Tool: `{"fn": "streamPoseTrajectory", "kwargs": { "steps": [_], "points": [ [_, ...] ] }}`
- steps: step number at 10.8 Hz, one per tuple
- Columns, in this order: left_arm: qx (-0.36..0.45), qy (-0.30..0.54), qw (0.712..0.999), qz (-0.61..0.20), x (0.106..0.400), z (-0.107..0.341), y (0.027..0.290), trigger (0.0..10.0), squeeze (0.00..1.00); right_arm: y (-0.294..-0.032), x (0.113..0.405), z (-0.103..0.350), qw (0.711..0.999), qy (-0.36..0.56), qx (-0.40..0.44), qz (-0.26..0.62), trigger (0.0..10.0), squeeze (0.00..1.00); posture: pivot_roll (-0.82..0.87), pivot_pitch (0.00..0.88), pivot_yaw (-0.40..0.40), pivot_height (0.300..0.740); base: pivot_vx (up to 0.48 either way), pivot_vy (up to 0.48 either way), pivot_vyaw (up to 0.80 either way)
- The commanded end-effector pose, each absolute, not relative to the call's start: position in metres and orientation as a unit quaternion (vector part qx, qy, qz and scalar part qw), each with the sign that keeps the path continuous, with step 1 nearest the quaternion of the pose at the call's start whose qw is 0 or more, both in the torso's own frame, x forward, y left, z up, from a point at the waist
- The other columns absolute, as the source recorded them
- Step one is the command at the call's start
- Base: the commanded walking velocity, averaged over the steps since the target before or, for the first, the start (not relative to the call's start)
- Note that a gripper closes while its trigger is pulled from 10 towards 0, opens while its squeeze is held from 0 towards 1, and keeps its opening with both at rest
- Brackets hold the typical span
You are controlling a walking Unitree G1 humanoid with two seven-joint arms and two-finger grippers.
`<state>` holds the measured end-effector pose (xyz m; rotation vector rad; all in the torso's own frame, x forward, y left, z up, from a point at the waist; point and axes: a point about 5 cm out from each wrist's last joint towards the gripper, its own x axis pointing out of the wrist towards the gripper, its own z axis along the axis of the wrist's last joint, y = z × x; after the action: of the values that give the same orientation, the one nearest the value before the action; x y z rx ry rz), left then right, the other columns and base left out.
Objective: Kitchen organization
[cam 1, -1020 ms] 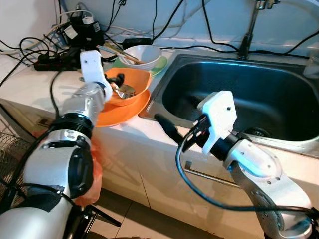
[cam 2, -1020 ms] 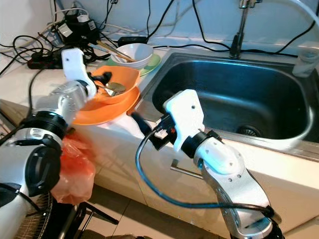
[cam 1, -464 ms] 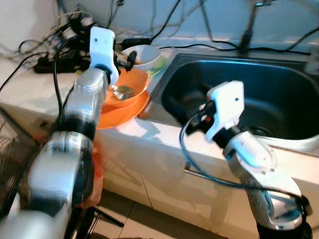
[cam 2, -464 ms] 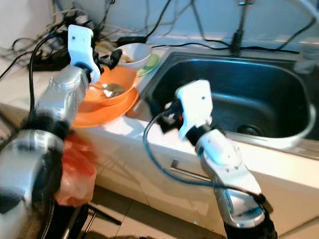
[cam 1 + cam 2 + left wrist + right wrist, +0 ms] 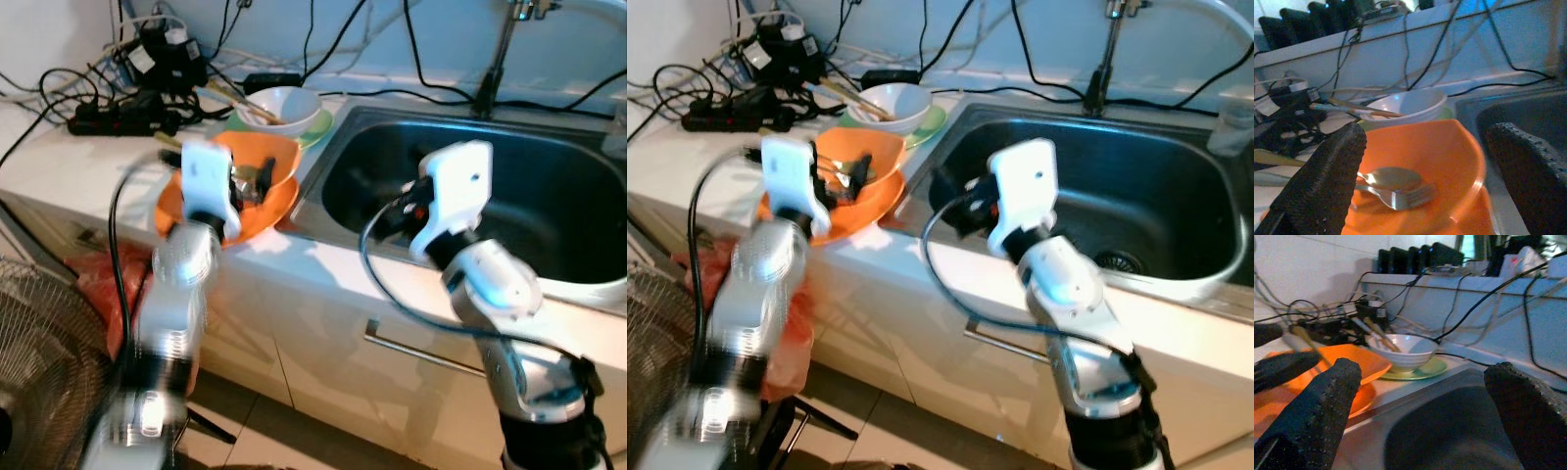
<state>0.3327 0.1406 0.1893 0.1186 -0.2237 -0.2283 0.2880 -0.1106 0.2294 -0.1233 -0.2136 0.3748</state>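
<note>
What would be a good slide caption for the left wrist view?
Open left gripper facing an orange bowl holding a spoon and fork.

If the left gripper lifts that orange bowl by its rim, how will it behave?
The orange bowl looks like thin plastic, so probably light and slightly flexible. The spoon and fork lie loose inside and would likely slide or rattle if it tilts. Its glossy rim may be slippery.

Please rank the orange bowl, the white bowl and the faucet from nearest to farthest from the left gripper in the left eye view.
1. Orange bowl, right at the left gripper.
2. White bowl, behind it on a green plate.
3. Faucet, far side of the sink.
</note>
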Motion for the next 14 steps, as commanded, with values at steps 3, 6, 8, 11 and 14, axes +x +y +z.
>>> {"fn": "streamPoseTrajectory", "kwargs": {
  "steps": [3, 6, 8, 11, 14],
  "points": [
    [0.070, -0.112, 0.983, -0.125, 0.322, 0.197, 0.133, 10.0, 0.00, -0.116, 0.292, 0.231, 0.978, -0.118, -0.061, 0.159, 10.0, 0.00, -0.03, 0.000, 0.114, 0.740, 0.000, 0.000, -0.53],
    [0.064, -0.105, 0.985, -0.121, 0.331, 0.208, 0.136, 10.0, 0.00, -0.116, 0.293, 0.229, 0.980, -0.120, -0.055, 0.149, 10.0, 0.00, -0.03, 0.000, 0.133, 0.740, 0.000, 0.000, -0.80],
    [0.063, -0.103, 0.986, -0.119, 0.335, 0.213, 0.139, 10.0, 0.00, -0.116, 0.294, 0.229, 0.980, -0.123, -0.056, 0.147, 10.0, 0.00, -0.03, 0.000, 0.133, 0.740, 0.000, 0.000, 0.00],
    [0.055, -0.093, 0.986, -0.128, 0.336, 0.215, 0.133, 10.0, 0.00, -0.116, 0.296, 0.229, 0.980, -0.122, -0.058, 0.148, 10.0, 0.00, -0.02, 0.000, 0.128, 0.740, 0.000, 0.000, -0.53],
    [0.049, -0.088, 0.986, -0.137, 0.336, 0.216, 0.129, 10.0, 0.00, -0.116, 0.296, 0.231, 0.979, -0.128, -0.058, 0.149, 10.0, 0.00, -0.02, 0.000, 0.130, 0.740, 0.000, 0.097, 0.00]
  ]
}}
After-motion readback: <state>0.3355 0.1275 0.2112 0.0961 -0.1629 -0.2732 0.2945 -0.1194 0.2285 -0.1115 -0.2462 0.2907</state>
